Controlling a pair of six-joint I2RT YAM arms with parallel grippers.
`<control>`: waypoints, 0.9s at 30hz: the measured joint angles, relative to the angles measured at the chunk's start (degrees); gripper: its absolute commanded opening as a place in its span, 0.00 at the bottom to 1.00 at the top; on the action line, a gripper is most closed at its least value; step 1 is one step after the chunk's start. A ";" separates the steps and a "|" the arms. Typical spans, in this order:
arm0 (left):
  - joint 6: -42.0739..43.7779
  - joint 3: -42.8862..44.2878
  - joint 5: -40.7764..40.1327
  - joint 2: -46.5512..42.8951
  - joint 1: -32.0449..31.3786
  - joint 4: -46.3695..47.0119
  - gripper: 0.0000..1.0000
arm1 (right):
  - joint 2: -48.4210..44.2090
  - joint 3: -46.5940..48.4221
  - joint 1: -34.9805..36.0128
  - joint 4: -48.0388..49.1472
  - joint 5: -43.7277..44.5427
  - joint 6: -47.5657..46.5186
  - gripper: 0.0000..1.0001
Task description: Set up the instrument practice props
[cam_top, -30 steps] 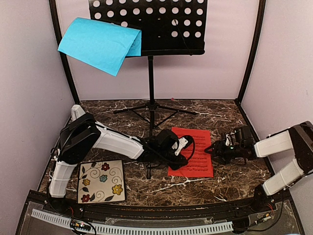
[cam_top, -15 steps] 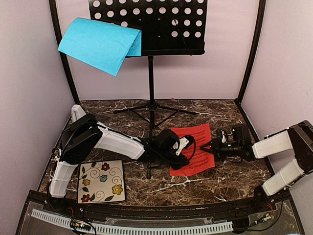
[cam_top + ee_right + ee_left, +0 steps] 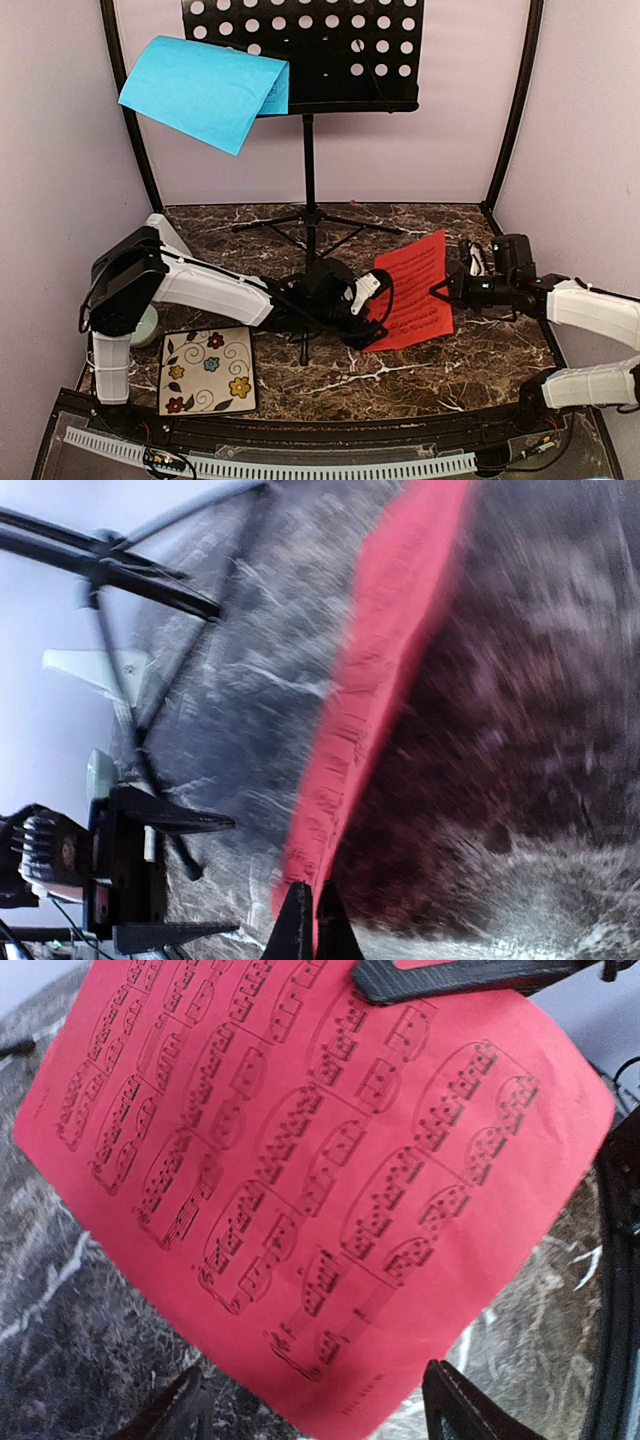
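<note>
The right tool [image 3: 438,291] is clamped shut on the right-hand edge of the red sheet [image 3: 415,290]. In its own wrist view the two fingertips meet on the paper's edge. The sheet stands tilted, with its gripped side up off the counter [image 3: 420,370] and its lower left corner down near the left tool [image 3: 315,1415]. That tool's jaws are apart, with a fingertip either side of the sheet's bottom corner. From here I can't tell whether either one touches the paper.

The music stand [image 3: 330,95] is at the back of the counter. The blue sheet [image 3: 205,90] is draped over its left end and hangs past the edge, and the right half of the ledge looks bare.

My guess is the red sheet is bound for that bare half. To do it well, the pinch has to be firm, because paper this thin will likely flop and swing from one edge. The left tool should stay open and draw back before the lift, so the corner doesn't catch. I'd take the sheet up on the right of the pole and clear of the tripod legs. Its bottom edge should settle on the ledge before the right tool lets go, without brushing the blue sheet, which looks loosely perched.
</note>
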 measured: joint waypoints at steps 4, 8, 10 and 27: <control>1.66 -3.39 -2.40 -8.20 -1.75 4.31 0.78 | -11.37 5.01 2.40 -3.69 0.68 -6.91 0.00; 2.38 -9.57 -3.87 -17.59 -2.56 10.71 0.79 | -20.72 9.49 4.15 -6.75 0.57 -14.14 0.05; 2.69 -13.49 -4.52 -22.38 -2.51 14.10 0.79 | -25.64 10.29 4.42 -7.87 -1.07 -18.12 0.05; -3.50 -28.37 8.74 -33.79 -2.27 24.72 0.92 | -36.83 19.61 8.00 -16.15 -20.81 -34.71 0.00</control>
